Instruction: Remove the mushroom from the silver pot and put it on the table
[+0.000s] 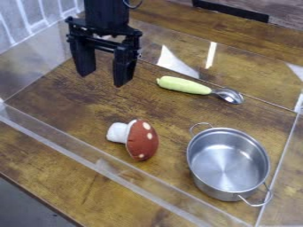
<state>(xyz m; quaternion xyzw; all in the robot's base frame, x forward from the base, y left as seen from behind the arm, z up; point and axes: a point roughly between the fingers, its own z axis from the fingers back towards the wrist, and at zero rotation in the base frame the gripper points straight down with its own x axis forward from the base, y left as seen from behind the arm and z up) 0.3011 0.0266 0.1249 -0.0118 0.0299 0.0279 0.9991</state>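
Note:
The mushroom (136, 137) lies on its side on the brown wooden table (71, 93), red dotted cap toward the right, white stem pointing left. To its right stands the silver pot (229, 163), upright and with nothing in it. My black gripper (102, 74) hangs open above the table at the back left, pointing down. Nothing is between its fingers, and it is well apart from the mushroom and the pot.
A spoon (199, 88) with a yellow-green handle lies behind the pot, its metal bowl to the right. Clear plastic walls (71, 146) fence the work area along the front and sides.

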